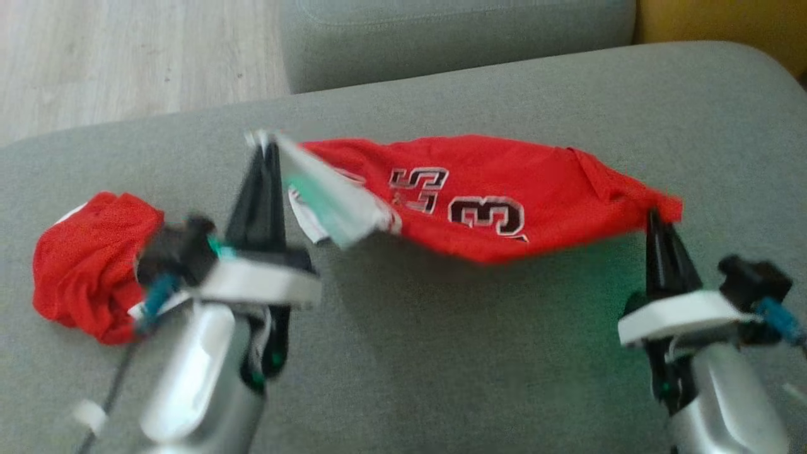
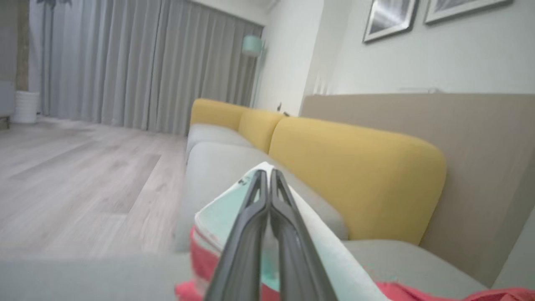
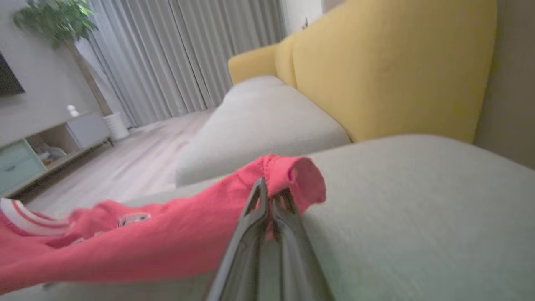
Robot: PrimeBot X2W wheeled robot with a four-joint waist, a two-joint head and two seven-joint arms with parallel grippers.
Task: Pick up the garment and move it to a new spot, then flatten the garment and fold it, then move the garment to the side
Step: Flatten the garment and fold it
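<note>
I see the garment [image 1: 492, 189], a red jersey with black-and-white print, stretched left to right between my two grippers above the grey sofa seat [image 1: 441, 353]. Its middle sags towards the cushion, and the blur stops me telling whether it touches. The left gripper [image 1: 268, 148] has its jaws clenched on the white and teal-trimmed edge at the jersey's left end. The right gripper [image 1: 656, 217] has its jaws pinched on the red corner at the right end, and the cloth bunches over the tips in the right wrist view.

The print reads upside down from here; a 3 is clear, but the letters beside it are smeared. A second red cloth [image 1: 88, 265] lies crumpled on the seat at the near left, partly hidden behind my left wrist.

Beyond the seat are a yellow backrest [image 2: 355, 175], another grey cushion [image 1: 454, 31], pale wood floor [image 1: 126, 57], grey curtains [image 2: 146, 62], framed pictures [image 2: 388, 19] and a plant [image 3: 54, 21].
</note>
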